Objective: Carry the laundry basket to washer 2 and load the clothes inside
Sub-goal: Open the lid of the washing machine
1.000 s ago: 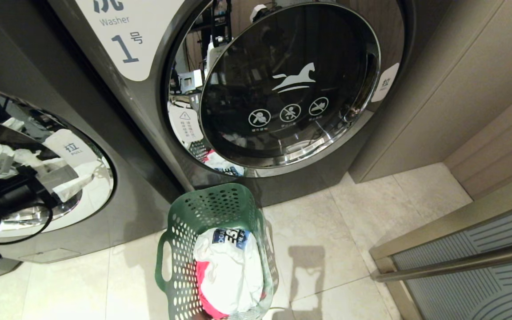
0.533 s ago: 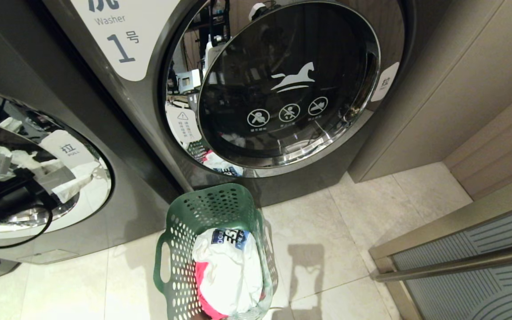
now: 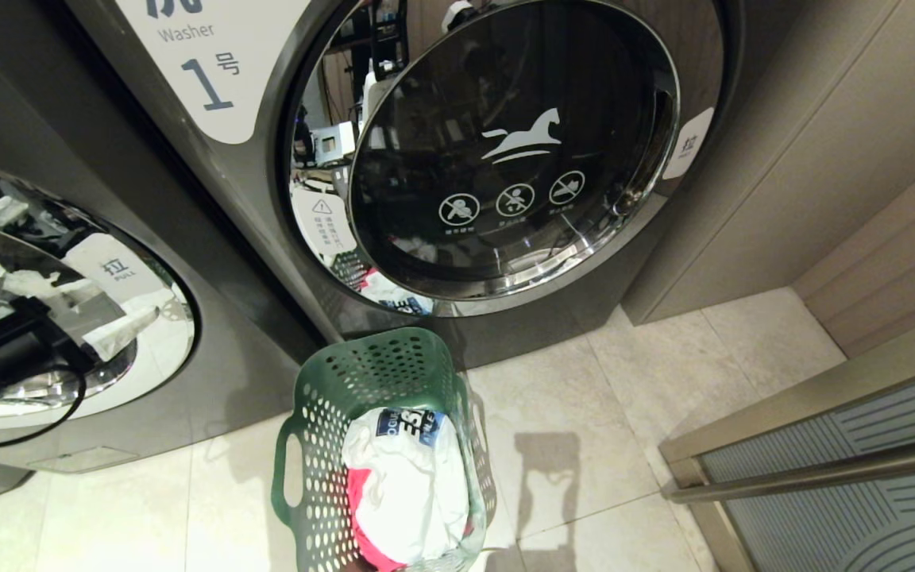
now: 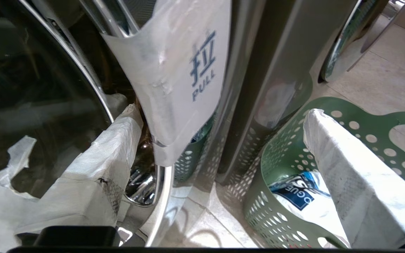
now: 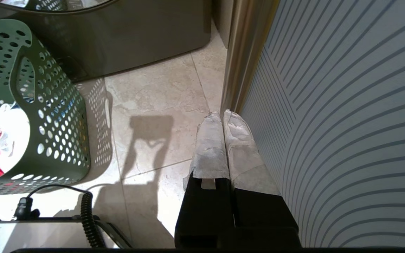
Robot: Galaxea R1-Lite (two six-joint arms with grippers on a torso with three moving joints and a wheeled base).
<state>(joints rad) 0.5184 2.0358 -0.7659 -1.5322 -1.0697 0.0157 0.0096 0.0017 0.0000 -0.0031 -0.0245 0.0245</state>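
Pale floor tiles (image 3: 600,413) run under two grey washers. You have the laundry basket (image 3: 322,397) standing at the bottom centre of the head view, before the machine labelled 1 (image 3: 505,159), with the clothes (image 3: 406,477) bundled inside. Washer 2 (image 3: 68,334) sits at the left edge, where your left gripper (image 4: 220,154) spreads wide at the white PULL tag (image 4: 185,70) on its door. Your right gripper (image 5: 222,119) hangs pressed closed, empty, beside a striped panel (image 5: 346,105).

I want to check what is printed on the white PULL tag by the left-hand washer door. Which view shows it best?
The left wrist view: the PULL tag is large in the upper middle, lettering legible. The head view shows it small, at the edge; the right wrist view misses it.
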